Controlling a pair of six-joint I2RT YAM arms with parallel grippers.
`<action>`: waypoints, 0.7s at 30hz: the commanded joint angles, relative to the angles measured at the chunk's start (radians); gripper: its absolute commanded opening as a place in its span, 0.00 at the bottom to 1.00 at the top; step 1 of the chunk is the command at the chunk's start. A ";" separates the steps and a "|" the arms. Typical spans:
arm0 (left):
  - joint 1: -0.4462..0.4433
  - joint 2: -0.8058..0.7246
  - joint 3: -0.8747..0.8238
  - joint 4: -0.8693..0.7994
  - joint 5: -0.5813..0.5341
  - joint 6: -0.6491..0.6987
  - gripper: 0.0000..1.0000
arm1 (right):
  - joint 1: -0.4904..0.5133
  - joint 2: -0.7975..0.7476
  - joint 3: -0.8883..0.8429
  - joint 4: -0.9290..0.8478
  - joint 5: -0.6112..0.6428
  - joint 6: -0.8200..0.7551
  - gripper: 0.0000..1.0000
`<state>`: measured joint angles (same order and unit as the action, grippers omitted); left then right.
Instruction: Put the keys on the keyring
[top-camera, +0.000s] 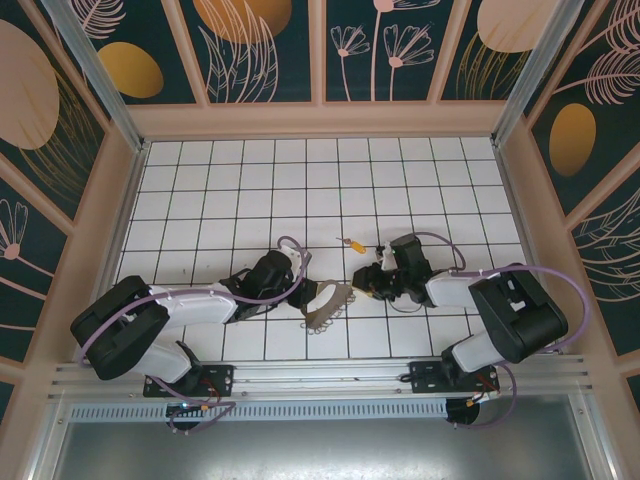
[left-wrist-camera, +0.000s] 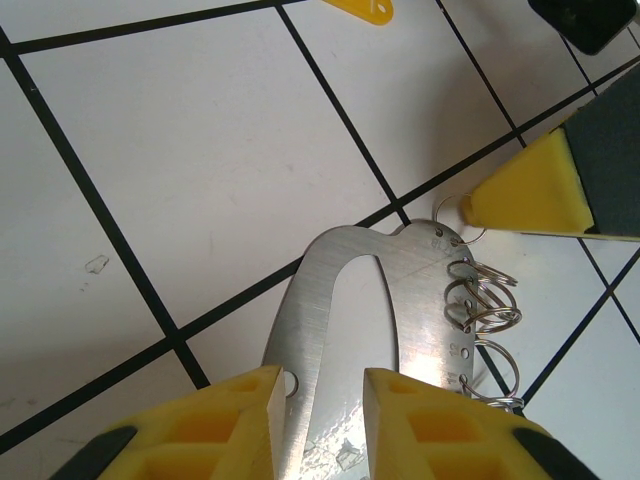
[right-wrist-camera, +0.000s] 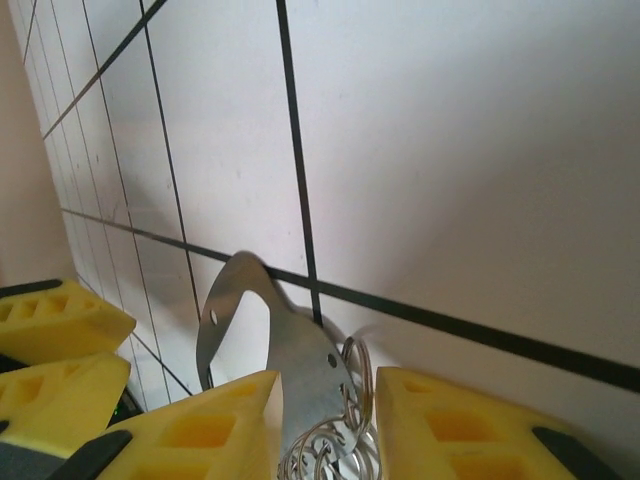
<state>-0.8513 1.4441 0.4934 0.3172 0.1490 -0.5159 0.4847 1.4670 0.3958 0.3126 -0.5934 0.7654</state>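
White tiles with black grid lines cover the desk, and panels painted with flowers wall it in. Both arms reach inward and meet toward the near edge, about midway between the left and right edges.

The keyring sits there between them. The wrist views show it as a flat silvery plate with a long slot and a row of small wire rings along one edge. The left gripper is narrowly open at the plate's slotted end, a yellow finger on each side. Seen from the right wrist, the plate lies flat on the tiles.

The right gripper has its fingers set narrowly either side of the ring end. I cannot tell whether they are pinching it. From the left wrist, one right finger touches the end ring.

A key with an orange-yellow head lies flat nearer the desk's middle, apart from the keyring.
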 joint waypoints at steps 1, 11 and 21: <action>-0.006 -0.015 -0.003 0.008 -0.002 0.024 0.26 | -0.011 0.011 0.026 0.030 0.053 -0.011 0.30; -0.006 -0.031 -0.016 0.010 -0.010 0.027 0.26 | -0.005 0.015 0.014 0.017 0.045 -0.029 0.28; -0.006 -0.051 -0.021 0.000 -0.023 0.027 0.26 | 0.023 0.032 0.042 -0.023 0.062 -0.068 0.27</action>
<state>-0.8513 1.4197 0.4881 0.3176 0.1452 -0.5087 0.4915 1.4769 0.4072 0.3084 -0.5648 0.7349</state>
